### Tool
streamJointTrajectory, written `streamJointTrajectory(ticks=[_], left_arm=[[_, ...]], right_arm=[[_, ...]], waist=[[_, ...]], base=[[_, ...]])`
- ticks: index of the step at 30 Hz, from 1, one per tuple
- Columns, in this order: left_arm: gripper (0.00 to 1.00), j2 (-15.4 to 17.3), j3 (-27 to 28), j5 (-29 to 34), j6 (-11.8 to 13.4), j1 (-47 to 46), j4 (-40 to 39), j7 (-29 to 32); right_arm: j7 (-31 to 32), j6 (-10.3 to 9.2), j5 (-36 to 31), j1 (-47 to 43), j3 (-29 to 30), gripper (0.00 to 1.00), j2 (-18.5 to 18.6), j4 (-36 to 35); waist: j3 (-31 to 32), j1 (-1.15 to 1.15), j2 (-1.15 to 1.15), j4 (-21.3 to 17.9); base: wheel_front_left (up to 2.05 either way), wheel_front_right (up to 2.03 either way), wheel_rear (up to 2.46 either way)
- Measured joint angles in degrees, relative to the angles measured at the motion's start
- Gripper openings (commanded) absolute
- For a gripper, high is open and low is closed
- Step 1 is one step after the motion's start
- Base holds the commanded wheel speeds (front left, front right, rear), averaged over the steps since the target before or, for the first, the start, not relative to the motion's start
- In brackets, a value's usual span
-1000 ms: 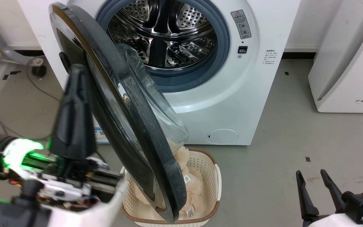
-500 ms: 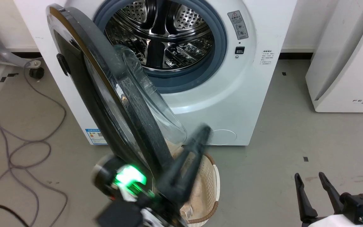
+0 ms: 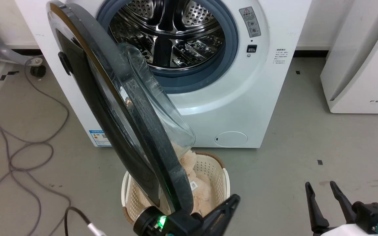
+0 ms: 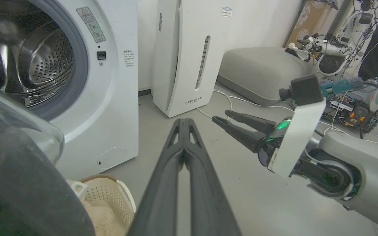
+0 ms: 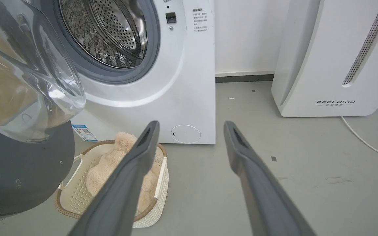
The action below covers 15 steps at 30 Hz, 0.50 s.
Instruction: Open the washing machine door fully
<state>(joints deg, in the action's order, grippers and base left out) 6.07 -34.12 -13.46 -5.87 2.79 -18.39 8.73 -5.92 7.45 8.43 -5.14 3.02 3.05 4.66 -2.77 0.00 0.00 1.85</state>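
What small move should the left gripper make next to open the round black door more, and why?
Probably press the shut left gripper leftward against the glass-bowl side of the round glossy black washing machine door. The door stands only partly open, edge-on before the steel drum, and the gripper lies free on that side.

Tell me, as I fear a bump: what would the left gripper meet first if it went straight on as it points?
Probably the white FEELBIRD unit. The left gripper, shut, points past the washing machine over bare floor; the right gripper lies just beside that line, depth unclear.
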Motion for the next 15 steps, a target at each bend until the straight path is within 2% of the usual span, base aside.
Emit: streamJointTrajectory(ticks=[10, 15], left_arm=[[0.00, -1.8, 4.5, 1.4, 6.0, -5.8, 10.9, -3.4], [0.00, -2.3, 5.1, 1.3, 7.6, -6.5, 12.7, -4.4]], right_arm=[[-0.3, 0.00, 0.6, 0.2, -0.5, 1.00, 0.0, 1.1], [-0.3, -0.01, 0.8, 0.2, -0.6, 1.00, 0.0, 1.8]], waist=[[-0.4, 0.00, 0.00, -0.4], [-0.5, 0.00, 0.00, -0.6]], base=[[0.00, 0.00, 0.00], [0.00, 0.00, 0.00]])
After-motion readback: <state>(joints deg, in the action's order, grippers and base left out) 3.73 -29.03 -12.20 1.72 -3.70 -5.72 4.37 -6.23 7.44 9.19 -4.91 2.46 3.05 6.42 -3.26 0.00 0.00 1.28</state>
